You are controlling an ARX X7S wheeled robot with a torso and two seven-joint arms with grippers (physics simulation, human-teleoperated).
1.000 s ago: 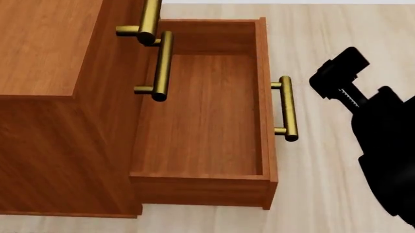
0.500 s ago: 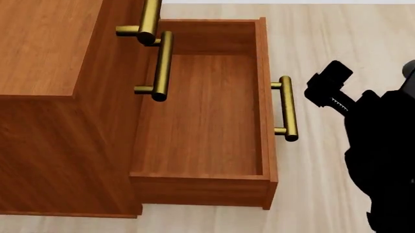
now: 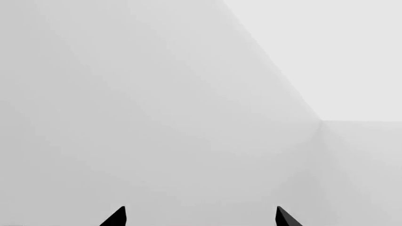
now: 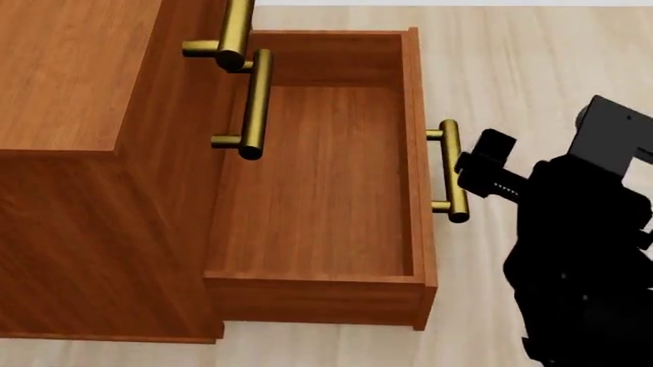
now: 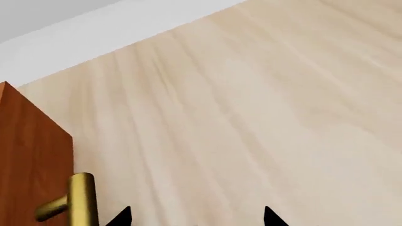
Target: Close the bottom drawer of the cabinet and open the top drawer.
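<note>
**Right gripper beside the bottom drawer's handle**

The bottom drawer (image 4: 316, 176) is standing pulled well out of the cabinet (image 4: 82, 153) — its empty box is being shown from above in the head view, with its front panel toward 3 o'clock. Its brass handle (image 4: 450, 171) is lying with its long axis running from 12 to 6 o'clock, parallel to that front. The two higher drawers are sitting flush; the top drawer's handle (image 4: 232, 30) is showing at about 11 o'clock in that view.

The right gripper (image 4: 488, 170) is being held just beside the brass bar, on its 3 o'clock side, so the drawer front is lying toward 9 o'clock from it. In the right wrist view the handle (image 5: 78, 200) is being seen near one fingertip (image 5: 119, 217), and the two dark tips are standing apart with nothing between them. Actual contact cannot be told.

The left gripper (image 3: 199, 216) is facing blank grey wall, fingers spread and empty — the right arm is clearly the nearer one. A push toward 9 o'clock, square to the bar, is being judged the likely next need.
</note>
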